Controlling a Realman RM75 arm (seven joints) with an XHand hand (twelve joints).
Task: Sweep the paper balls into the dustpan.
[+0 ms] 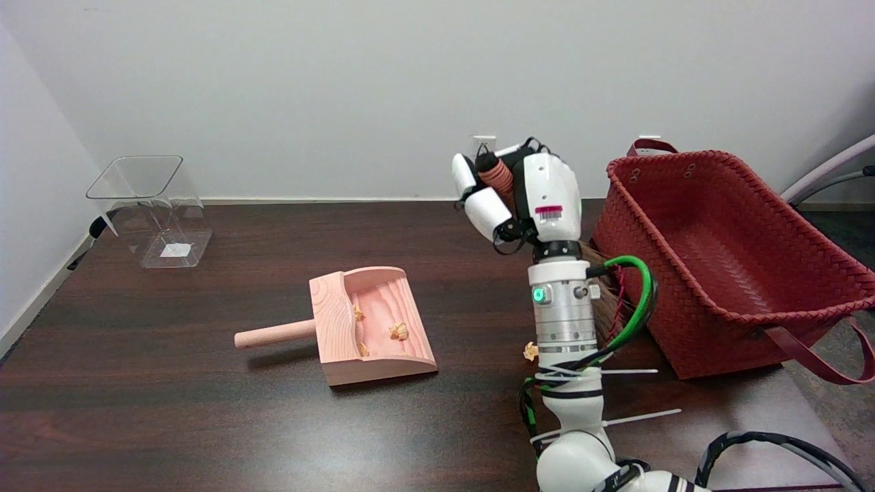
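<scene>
A pale wooden dustpan [328,311] with a round handle pointing left lies on the dark table, mouth toward the right. Three small paper balls [398,331] rest inside it. One more paper ball [530,351] lies on the table just left of my right forearm. My right hand [519,195] is raised upright right of the dustpan and grips a small brush by its brown-wrapped handle [497,174]. The brush's bristles [605,301] hang down behind the wrist, mostly hidden.
A red woven basket [724,273] with handles stands at the right, close to my arm. A clear plastic bin [152,208] sits at the far left against the wall. The table's far edge meets the white wall.
</scene>
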